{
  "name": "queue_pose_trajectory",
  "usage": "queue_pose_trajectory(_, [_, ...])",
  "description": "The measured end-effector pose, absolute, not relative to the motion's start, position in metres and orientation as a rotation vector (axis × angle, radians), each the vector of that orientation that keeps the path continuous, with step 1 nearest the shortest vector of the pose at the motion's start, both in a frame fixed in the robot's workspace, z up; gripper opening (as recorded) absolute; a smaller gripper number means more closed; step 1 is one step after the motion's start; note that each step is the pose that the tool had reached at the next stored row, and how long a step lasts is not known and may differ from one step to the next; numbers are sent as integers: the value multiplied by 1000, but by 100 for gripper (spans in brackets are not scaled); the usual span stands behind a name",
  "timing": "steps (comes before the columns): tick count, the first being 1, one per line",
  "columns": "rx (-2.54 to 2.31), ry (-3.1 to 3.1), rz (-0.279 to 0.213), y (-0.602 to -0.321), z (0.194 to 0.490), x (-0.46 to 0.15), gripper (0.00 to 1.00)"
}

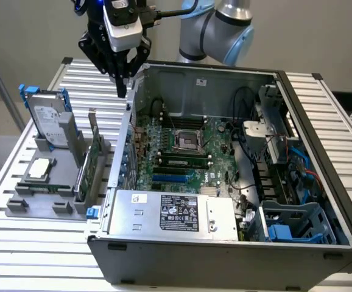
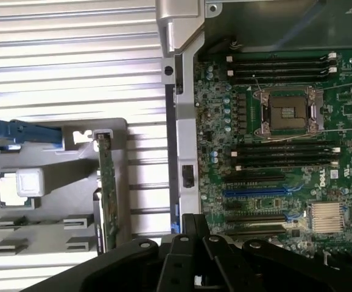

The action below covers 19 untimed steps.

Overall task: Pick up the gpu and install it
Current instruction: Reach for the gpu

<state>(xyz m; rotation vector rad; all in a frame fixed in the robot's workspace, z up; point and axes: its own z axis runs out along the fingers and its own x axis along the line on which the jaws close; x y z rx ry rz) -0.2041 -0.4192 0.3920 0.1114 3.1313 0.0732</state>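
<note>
While my gripper (image 1: 122, 90) hangs closed, empty, the gpu (image 1: 89, 161) stands untouched. Pickup needs jaws opened over its edge.

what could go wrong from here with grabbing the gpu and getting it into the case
1. The gripper hangs right by the case wall, and the gpu stands on edge just beside that wall. A slightly off descent could strike the wall.
2. The gpu is thin and upright in the holder, so an off-centre grip might tilt or jam it.
3. The board slots lie close together, so a misaligned card may miss its slot.
</note>
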Motion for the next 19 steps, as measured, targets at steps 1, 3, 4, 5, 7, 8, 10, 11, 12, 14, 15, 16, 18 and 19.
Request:
queue_pose_trajectory(1, [112,3131,73,-419,392,-209,11])
queue_pose_trajectory(3, [111,3131,72,-420,391,-218,11])
queue_pose_trajectory(4, [111,3131,71,-420,391,-222,11])
queue_pose_trajectory(5, [111,3131,71,-420,391,-227,11])
queue_pose_trajectory(7, [111,3131,69,-420,391,-236,11])
queue_pose_trajectory(8, [111,3131,69,-420,390,-241,11])
queue_pose_trajectory(10, [112,3131,67,-420,390,-250,11])
queue_pose_trajectory(11, [111,3131,67,-420,389,-254,11])
queue_pose_trajectory(12, [111,3131,66,-420,389,-258,11])
queue_pose_trajectory(14, [111,3131,65,-420,388,-267,11])
queue_pose_trajectory(15, [111,3131,65,-420,388,-272,11])
queue_pose_trajectory(16, [111,3131,64,-420,387,-277,11])
queue_pose_trajectory(18, [111,3131,63,-420,386,-286,11])
queue_pose_trajectory(19, [111,3131,62,-420,386,-291,11])
